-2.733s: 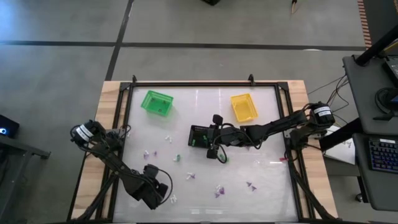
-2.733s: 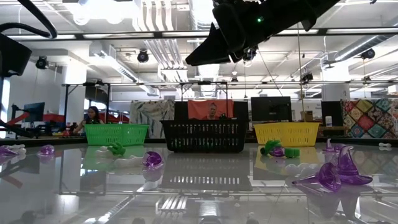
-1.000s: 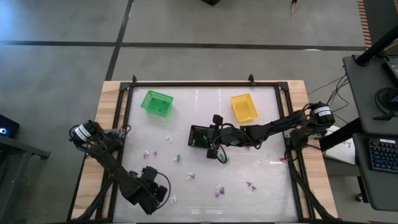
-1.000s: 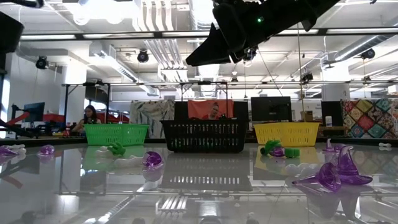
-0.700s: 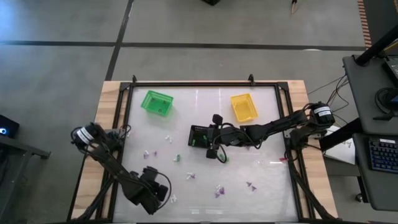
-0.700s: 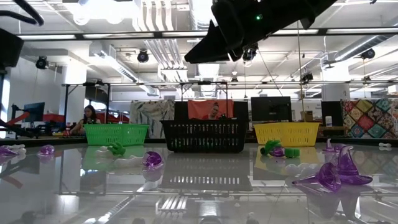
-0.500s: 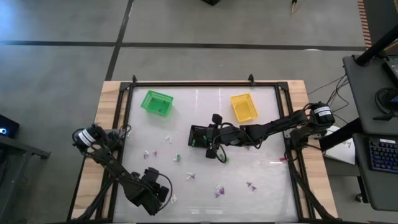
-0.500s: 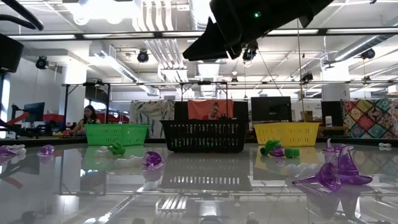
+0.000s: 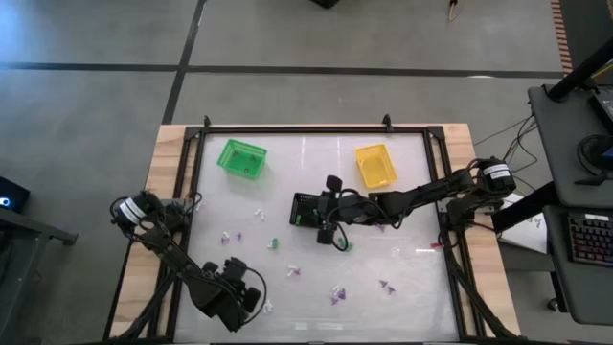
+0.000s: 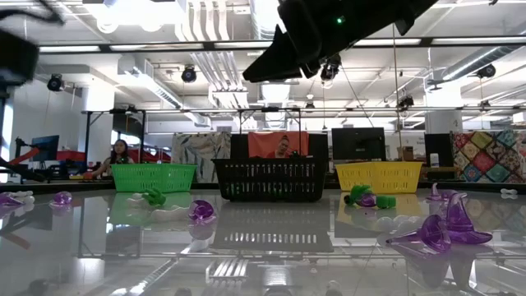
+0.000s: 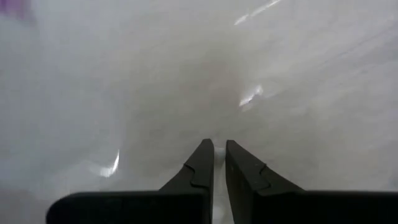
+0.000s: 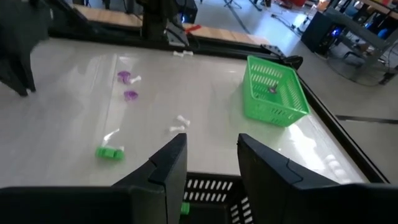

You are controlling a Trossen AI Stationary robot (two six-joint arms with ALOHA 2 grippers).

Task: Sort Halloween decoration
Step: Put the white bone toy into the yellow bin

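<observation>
Trinkets (image 9: 293, 271) in green, purple and white lie scattered loose over my white counter (image 9: 402, 278), mostly across its middle and near half. My right gripper (image 12: 211, 163) hangs over the black basket (image 9: 305, 210) at the counter's centre, its jaws parted and holding nothing; past them the wrist view shows the green basket (image 12: 273, 91), a green piece (image 12: 110, 152), two purple pieces (image 12: 127, 86) and small white ones (image 12: 178, 124) on the surface. My left gripper (image 11: 219, 163) sits at the near left of the counter, jaws drawn almost together with only a thin slit between them and nothing in it, pointing down at bare white surface. A white trinket (image 9: 267, 307) lies just beside that gripper. The yellow basket (image 9: 375, 165) stands at the far right, the green one at the far left. From table height a purple witch-hat piece (image 10: 448, 226) stands nearest, with green and purple pieces (image 10: 366, 197) in front of the yellow basket. A person (image 10: 120, 153) sits in the room behind.
</observation>
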